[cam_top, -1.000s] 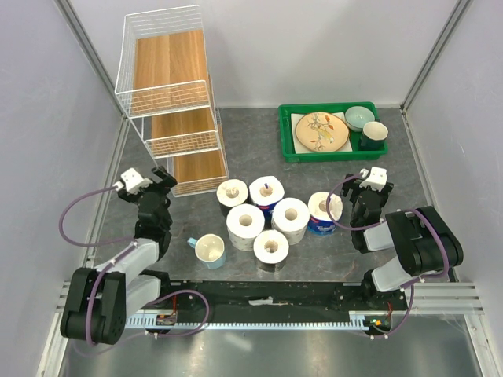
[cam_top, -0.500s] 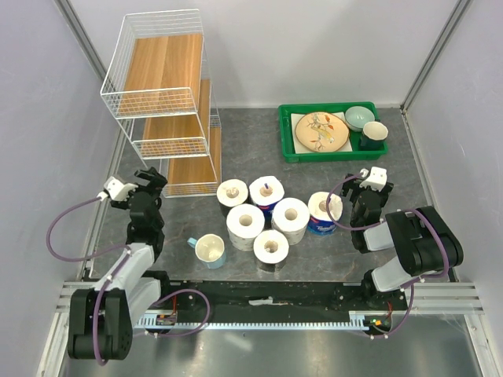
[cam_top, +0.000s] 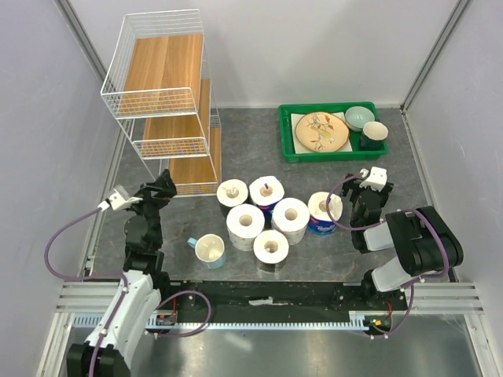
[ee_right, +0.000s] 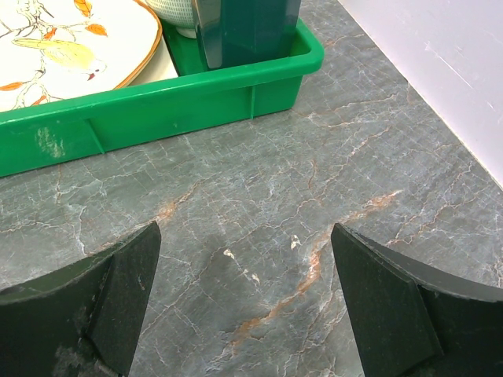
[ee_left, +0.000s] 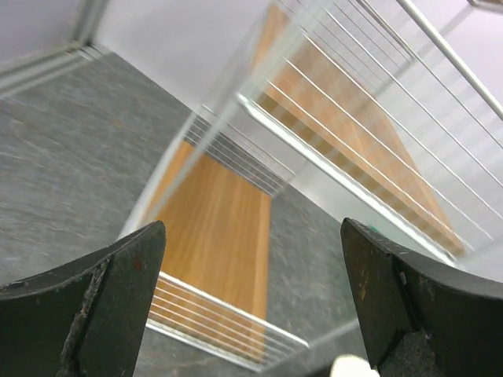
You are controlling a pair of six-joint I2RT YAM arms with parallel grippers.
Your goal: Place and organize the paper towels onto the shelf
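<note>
The shelf [cam_top: 165, 110], a three-tier white wire rack with wooden boards, stands at the back left. Its lowest board [ee_left: 224, 224] shows in the left wrist view, straight ahead of the fingers. My left gripper [cam_top: 163, 188] [ee_left: 251, 239] hangs open just in front of the shelf's bottom tier, holding nothing. Several paper towels stand on end mid-table: a large white roll [cam_top: 245, 225], another [cam_top: 290, 218], and a blue-wrapped one [cam_top: 323, 214]. My right gripper [cam_top: 368, 191] [ee_right: 244, 236] is open over bare table, right of the rolls, and it is empty.
A green tray [cam_top: 336, 151] [ee_right: 157, 110] with a plate, a bowl and a dark cup sits at the back right, ahead of the right gripper. A pale cup with a blue handle [cam_top: 209, 250] stands left of the rolls. Walls close in both sides.
The shelf now stands a little further left than one second ago. My left gripper pulled back leftwards, then swung right again towards the bottom tier. The right arm has not moved.
</note>
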